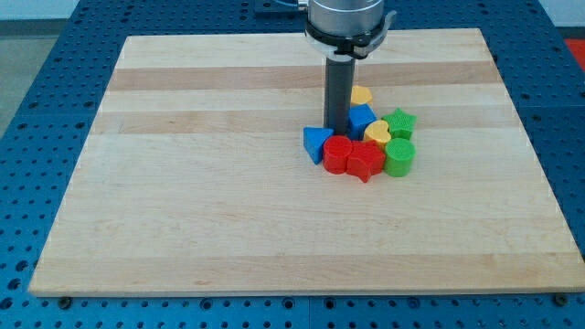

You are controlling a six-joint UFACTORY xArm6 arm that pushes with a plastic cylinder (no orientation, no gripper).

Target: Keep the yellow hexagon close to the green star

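Nearest the view's bottom, bare tabletop [228, 228], light wood, w/ blue pegboard base [37, 137] around it on all sides.

Cluster of blocks sits right of centre, all packed tight. Front row, left to right: blue triangle [316, 143], red cylinder-ish block [337, 153], red star [365, 163], green cylinder [399, 157]. The two reds touch each other; red star touches green cylinder.

Next row back: yellow block [377, 133], shape looks like a heart, can't confirm, wedged between blue block [361, 119] (shape unclear) and the green star [400, 122]. Green star at right edge of cluster, just behind green cylinder, touching or nearly so.

Furthest back: second yellow block [362, 94], partly hidden by the rod; could be the yellow hexagon but shape can't be told. Near green star, w/ blue block between them.

My tip [335, 129] down at cluster's left-rear, just behind blue triangle and red cylinder-ish block, beside blue block; contact can't be judged. Rod rises to the arm's grey wrist [345, 18] at top centre.

No pincer on this rig, so nothing released or grasped.
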